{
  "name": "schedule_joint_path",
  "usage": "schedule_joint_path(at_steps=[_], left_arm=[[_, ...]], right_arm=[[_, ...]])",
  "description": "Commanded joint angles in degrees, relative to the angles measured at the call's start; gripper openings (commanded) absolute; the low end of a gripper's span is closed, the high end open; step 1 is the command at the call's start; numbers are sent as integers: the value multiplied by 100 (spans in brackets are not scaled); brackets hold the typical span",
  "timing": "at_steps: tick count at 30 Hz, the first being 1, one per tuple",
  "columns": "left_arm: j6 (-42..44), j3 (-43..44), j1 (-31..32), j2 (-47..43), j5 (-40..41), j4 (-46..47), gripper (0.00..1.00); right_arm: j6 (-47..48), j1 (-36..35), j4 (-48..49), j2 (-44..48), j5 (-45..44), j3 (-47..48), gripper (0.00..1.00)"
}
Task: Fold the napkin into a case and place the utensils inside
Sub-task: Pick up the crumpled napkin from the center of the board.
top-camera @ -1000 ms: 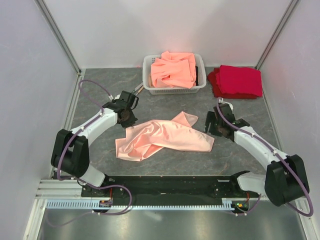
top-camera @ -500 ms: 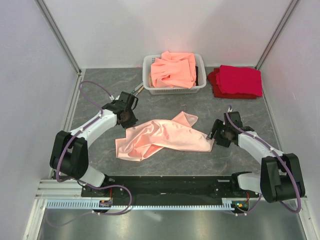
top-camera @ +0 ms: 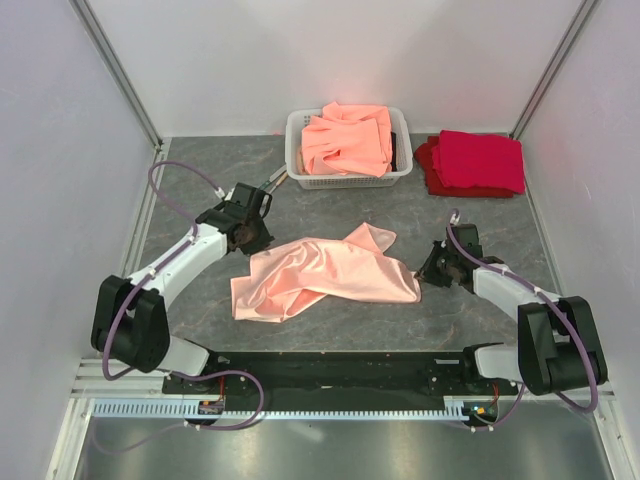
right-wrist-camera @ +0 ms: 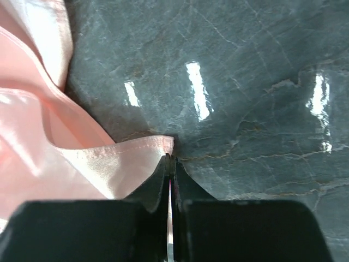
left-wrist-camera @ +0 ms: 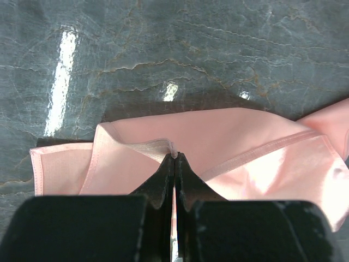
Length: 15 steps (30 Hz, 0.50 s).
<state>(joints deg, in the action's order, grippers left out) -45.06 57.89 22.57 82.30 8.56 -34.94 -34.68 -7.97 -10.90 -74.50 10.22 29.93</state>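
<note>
Though overhead hides it, left pincer pinches napkin [right-wrist-camera: 82, 164].

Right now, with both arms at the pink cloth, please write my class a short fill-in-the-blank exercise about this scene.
1. The left tool is ___ on the napkin.
2. The right tool pinches one ___ of the napkin.
3. Seen from above, the red cloths lie to the ___ of the white basket.
Missing words: shut; corner; right.
</note>
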Motion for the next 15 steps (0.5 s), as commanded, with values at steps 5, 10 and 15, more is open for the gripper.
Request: schedule_joint_path(at_steps=[5, 10, 15], left_arm=[[410, 275, -33, -794, -21, -21, 2], [778, 811, -42, -1523, -47, -267, 2], [1280, 2012, -33, -2551, -776, -285, 2]], right_arm=[[373, -3, 115, 769, 401, 766, 0], [558, 6, -518, 1892, 393, 1584, 0], [681, 6, -931, 3044, 384, 2849, 0]])
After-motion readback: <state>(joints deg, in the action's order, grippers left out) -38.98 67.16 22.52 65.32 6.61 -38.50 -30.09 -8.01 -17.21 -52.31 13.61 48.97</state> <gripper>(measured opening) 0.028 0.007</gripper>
